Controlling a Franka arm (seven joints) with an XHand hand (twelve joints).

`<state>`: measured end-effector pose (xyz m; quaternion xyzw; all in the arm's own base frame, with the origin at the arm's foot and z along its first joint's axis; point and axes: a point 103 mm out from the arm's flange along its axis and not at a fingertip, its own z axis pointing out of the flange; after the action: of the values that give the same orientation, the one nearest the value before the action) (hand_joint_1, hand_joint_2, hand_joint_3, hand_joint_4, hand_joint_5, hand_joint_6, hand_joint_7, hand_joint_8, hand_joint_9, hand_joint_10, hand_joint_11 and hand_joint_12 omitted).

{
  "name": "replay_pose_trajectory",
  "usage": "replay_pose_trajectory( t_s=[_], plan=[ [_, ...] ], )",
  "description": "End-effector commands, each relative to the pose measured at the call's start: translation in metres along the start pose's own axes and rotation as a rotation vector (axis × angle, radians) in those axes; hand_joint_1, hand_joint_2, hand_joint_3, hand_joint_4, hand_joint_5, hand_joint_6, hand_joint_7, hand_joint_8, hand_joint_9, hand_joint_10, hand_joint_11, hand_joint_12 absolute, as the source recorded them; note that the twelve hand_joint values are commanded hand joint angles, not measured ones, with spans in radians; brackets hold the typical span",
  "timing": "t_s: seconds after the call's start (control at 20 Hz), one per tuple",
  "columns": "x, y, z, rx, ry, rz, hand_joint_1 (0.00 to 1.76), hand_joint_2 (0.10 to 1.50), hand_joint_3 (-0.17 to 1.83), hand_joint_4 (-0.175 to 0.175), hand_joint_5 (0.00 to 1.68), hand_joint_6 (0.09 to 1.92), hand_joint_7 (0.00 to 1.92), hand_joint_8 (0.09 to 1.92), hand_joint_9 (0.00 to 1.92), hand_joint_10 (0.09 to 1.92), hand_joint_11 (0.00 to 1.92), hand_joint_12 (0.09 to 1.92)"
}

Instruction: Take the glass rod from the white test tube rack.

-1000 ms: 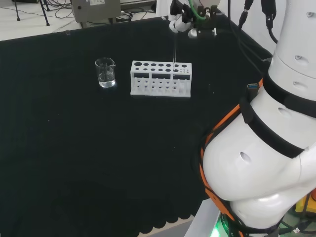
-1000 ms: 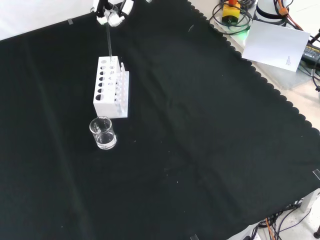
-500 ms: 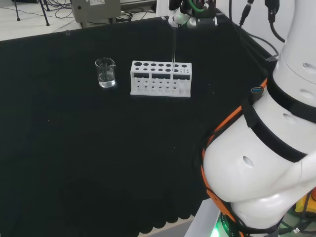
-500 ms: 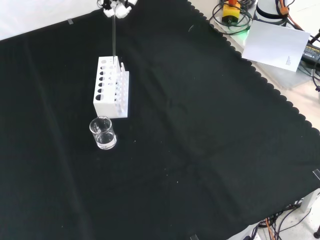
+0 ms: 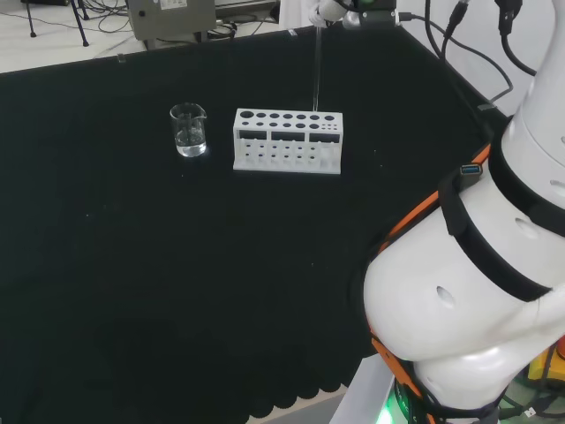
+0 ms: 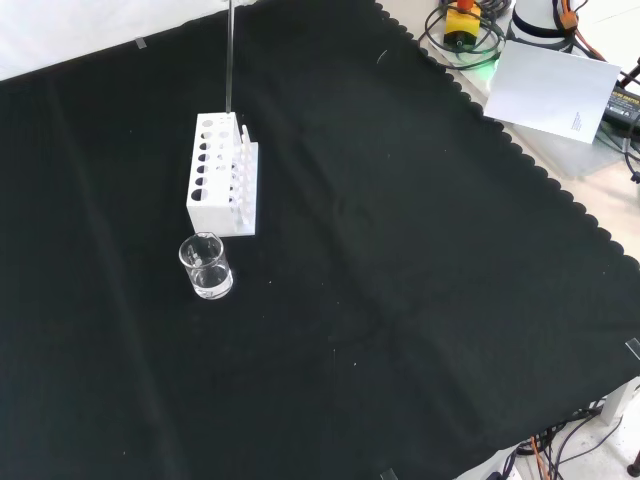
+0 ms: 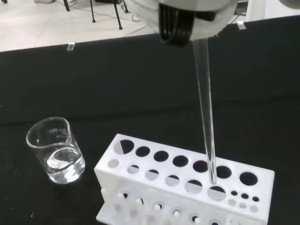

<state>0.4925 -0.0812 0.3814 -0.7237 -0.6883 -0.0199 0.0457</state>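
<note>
head behind, front opposite, wrist close

White rack (image 5: 287, 140), clear rod (image 5: 315, 66), seemingly clear beaker (image 5: 189, 130), black cloth (image 5: 177, 265)

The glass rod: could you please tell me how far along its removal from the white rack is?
Done: the hand holds the glass rod by its upper end. In hand: the rod hangs upright, nearly all its length above the white test tube rack, its tip about level with the holes. Left: getting the tip plainly clear and carrying the rod away.
</note>
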Motion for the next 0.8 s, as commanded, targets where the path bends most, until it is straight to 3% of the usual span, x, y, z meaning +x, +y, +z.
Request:
replay_pose_trajectory(
  t_s=[0.05,0.8],
  plan=[
    [0.006,0.002,-0.001,-0.01,-0.003,-0.004,1.31,0.79,0.47,-0.175,1.21,0.41,1.21,1.0,1.79,0.46,1.68,0.58],
    [0.03,0.003,-0.004,-0.033,-0.008,-0.04,1.31,0.79,0.47,-0.175,1.22,0.39,1.22,0.99,1.8,0.44,1.69,0.59]
  ],
)
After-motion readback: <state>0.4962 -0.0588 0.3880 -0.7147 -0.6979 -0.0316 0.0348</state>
